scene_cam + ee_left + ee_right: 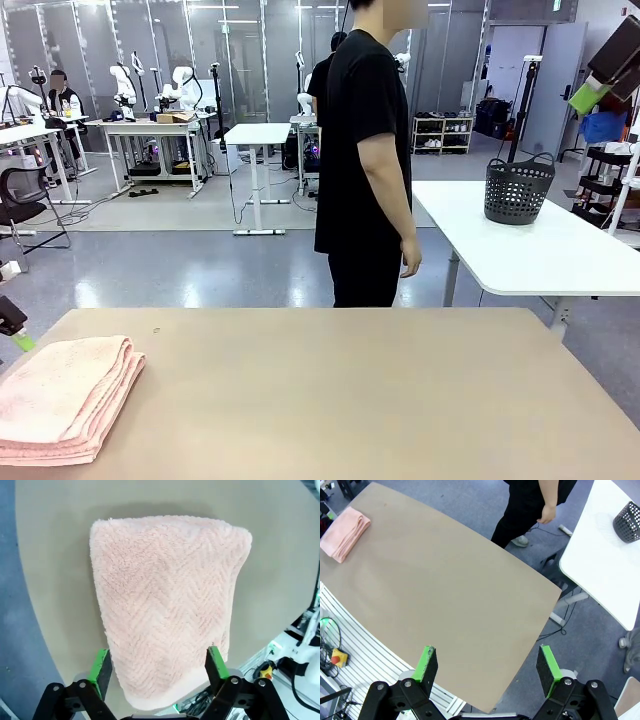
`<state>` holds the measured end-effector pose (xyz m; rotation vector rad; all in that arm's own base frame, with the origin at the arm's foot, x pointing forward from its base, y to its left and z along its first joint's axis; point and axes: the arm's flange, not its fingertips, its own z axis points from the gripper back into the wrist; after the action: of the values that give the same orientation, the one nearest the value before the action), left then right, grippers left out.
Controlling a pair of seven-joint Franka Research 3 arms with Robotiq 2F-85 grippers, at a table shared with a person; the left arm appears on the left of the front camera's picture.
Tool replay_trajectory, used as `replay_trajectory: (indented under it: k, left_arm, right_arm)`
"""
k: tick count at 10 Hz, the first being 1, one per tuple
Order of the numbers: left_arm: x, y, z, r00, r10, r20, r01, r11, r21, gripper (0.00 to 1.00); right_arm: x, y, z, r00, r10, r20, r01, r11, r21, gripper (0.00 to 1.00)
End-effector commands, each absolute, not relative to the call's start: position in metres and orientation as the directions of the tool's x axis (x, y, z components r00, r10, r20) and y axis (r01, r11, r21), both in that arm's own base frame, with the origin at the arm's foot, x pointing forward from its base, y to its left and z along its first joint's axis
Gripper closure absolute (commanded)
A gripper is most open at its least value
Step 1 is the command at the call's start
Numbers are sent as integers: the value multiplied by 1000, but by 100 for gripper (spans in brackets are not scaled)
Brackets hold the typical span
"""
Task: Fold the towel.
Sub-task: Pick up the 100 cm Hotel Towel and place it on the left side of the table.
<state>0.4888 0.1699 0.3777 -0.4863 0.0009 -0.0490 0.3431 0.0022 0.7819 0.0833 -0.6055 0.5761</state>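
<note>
One folded towel (62, 398), salmon pink with a herringbone pile, lying in thick layers at the near left corner of the tan table (380, 400), its left side close to the table's left edge. Directly above the towel, seen from the left wrist, the left gripper (159, 666), green pads spread wide on either side of the towel's near hem, pinching nothing. Far right of the towel and well above the table, the right gripper (487, 666), fingers spread just as wide, also empty. Beyond the table's far edge, a person (365, 150) in black standing side-on, hands at rest. Farther right, on a white side table, a dark perforated basket (518, 189).

Fold apparently complete. Likely risk: a pad catching the top layer on the way up and dragging the stack open or off the nearby left edge. Plenty of bare tabletop right of the towel; little margin to its left.
</note>
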Motion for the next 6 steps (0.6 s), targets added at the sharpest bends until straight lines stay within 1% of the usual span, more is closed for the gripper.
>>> replay_trajectory:
  k: [1, 2, 3, 4, 6]
  left_arm:
    - [472, 152, 397, 1000, -24, 6, 24, 917, -398, 0]
    - [466, 149, 403, 1000, -12, 6, 13, 922, -387, 0]
    - [456, 149, 407, 997, -67, -30, 50, 918, -394, 0]
    - [479, 160, 400, 999, -35, 9, 36, 903, -429, 0]
    - [479, 160, 400, 999, -35, 9, 36, 903, -429, 0]
  right_arm:
    - [344, 1, 782, 667, 498, 555, -542, 835, -98, 0]
    - [344, 1, 782, 667, 498, 555, -542, 835, -98, 0]
    - [344, 1, 782, 667, 498, 555, -542, 835, -98, 0]
    - [344, 1, 782, 667, 498, 555, -542, 835, -98, 0]
    - [344, 1, 782, 667, 498, 555, -542, 835, -98, 0]
